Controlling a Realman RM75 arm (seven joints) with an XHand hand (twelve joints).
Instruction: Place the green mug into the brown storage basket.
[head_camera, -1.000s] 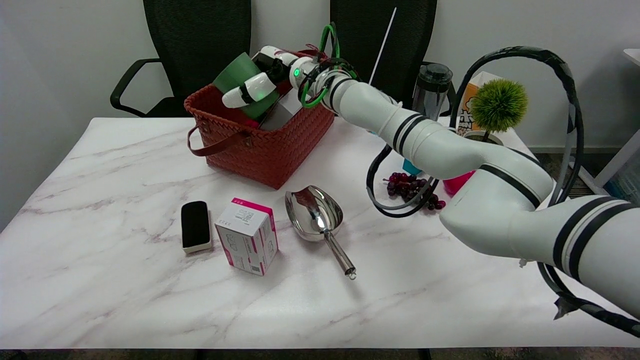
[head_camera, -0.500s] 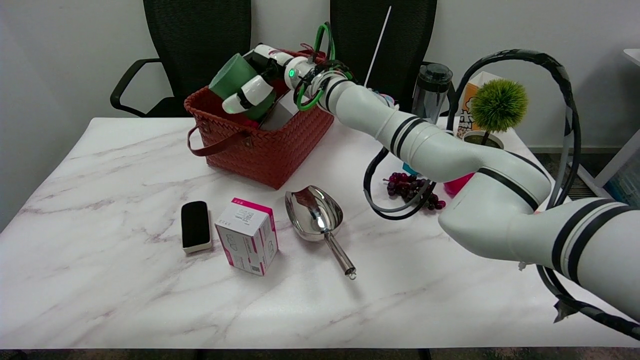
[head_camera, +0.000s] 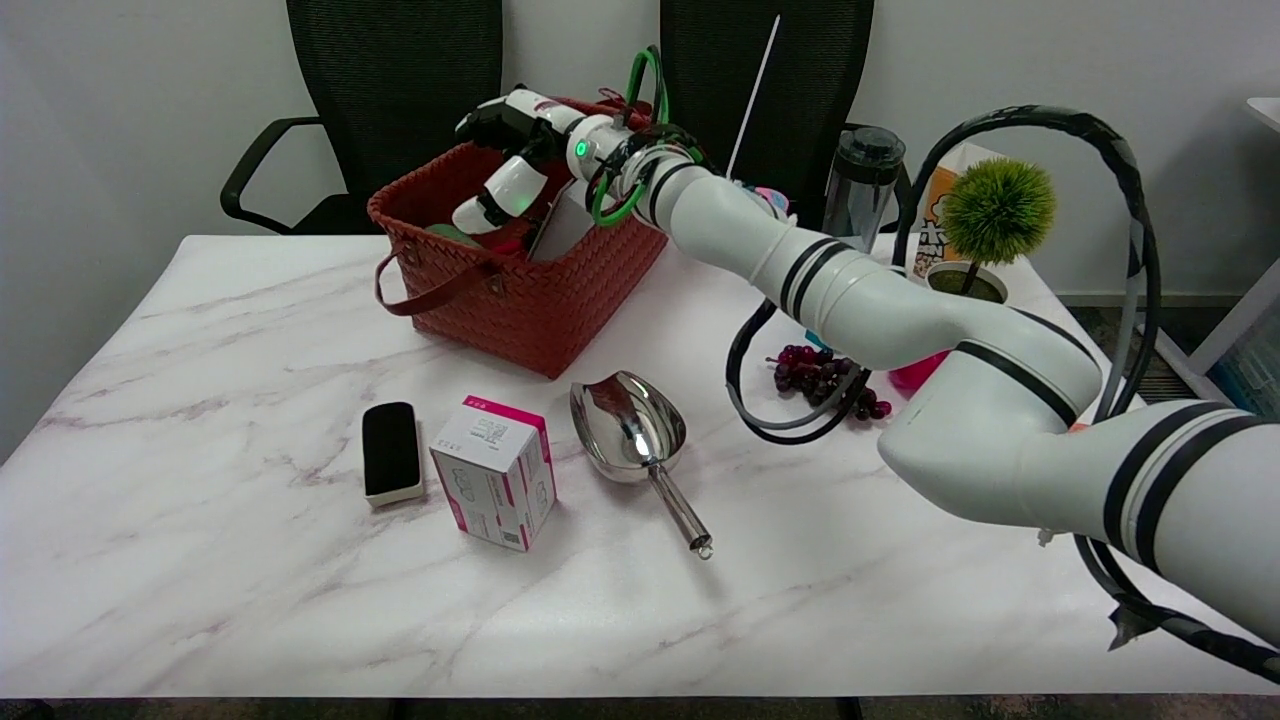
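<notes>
Right hand (head_camera: 505, 160) above basket (head_camera: 520, 290), fingers (head_camera: 478, 213) released and spread, holding nothing; green mug (head_camera: 447, 234) down inside basket, only sliver of rim showing past near wall; on marble surface (head_camera: 200, 560) near front: black eraser (head_camera: 390, 452), pink box (head_camera: 495, 472), metal scoop (head_camera: 630, 430)

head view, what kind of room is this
Probably an office or lab: two black mesh office chairs stand behind a marble-look table, against a plain white wall.
</notes>
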